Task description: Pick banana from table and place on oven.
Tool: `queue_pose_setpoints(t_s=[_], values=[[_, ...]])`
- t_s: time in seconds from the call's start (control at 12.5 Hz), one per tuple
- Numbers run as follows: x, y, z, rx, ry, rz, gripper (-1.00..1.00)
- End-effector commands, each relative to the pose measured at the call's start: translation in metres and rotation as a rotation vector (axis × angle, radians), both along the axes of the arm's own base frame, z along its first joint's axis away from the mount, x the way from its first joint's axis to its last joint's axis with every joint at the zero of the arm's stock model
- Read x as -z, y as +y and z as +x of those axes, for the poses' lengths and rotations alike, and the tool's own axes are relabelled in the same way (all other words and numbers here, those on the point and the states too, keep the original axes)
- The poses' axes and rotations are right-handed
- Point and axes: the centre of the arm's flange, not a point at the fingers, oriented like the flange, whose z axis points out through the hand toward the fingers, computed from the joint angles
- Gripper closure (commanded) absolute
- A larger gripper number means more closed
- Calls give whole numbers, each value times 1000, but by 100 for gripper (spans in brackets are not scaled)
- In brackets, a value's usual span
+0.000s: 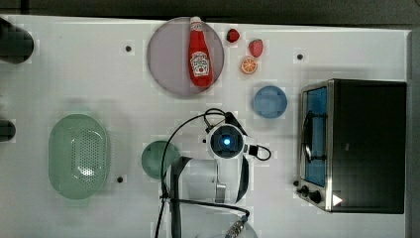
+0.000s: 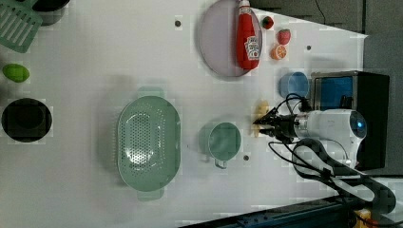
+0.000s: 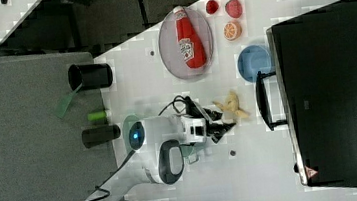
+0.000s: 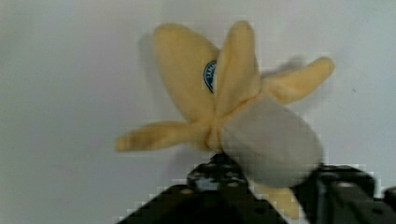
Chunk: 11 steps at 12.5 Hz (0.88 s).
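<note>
My jaws [image 4: 261, 186] are down at the soft, pale yellow plush banana [image 4: 233, 116], a half-peeled toy with floppy peel flaps and a greyish-cream tip. In the wrist view a black finger [image 4: 210, 179] stands on one side of its lower end and the other finger on the far side, close against the plush, but I cannot tell for certain whether they are pinching it or just short of it. The banana lies on the large white desk [image 1: 74, 74], between the green round cup [image 2: 224, 141] and the boxy toaster oven [image 3: 336, 89] with its black top and blue glass door. In the right view the banana [image 3: 232, 107] sits just beside the oven's door handle, and my jaws [image 3: 221, 123] reach it from the right view's left. In the left view the banana [image 2: 260, 114] lies below and to the left of the blue round bowl [image 2: 293, 84]. The red ketchup bottle [image 1: 199, 54] lies on the grey round plate [image 1: 166, 59], well apart from me, and the green perforated colander [image 1: 79, 156] is at the top view's left.
</note>
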Motion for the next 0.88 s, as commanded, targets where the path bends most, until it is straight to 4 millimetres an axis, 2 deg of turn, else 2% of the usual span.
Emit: queue_pose_setpoints(t_s=[0.08, 0.16, 0.32, 0.56, 0.88], values=[[-8, 5, 8, 39, -22, 9, 57], [-12, 7, 9, 37, -30, 10, 57], [-41, 8, 20, 33, -89, 11, 57], [-126, 8, 35, 33, -164, 14, 57], [-259, 10, 43, 26, -86, 22, 57]])
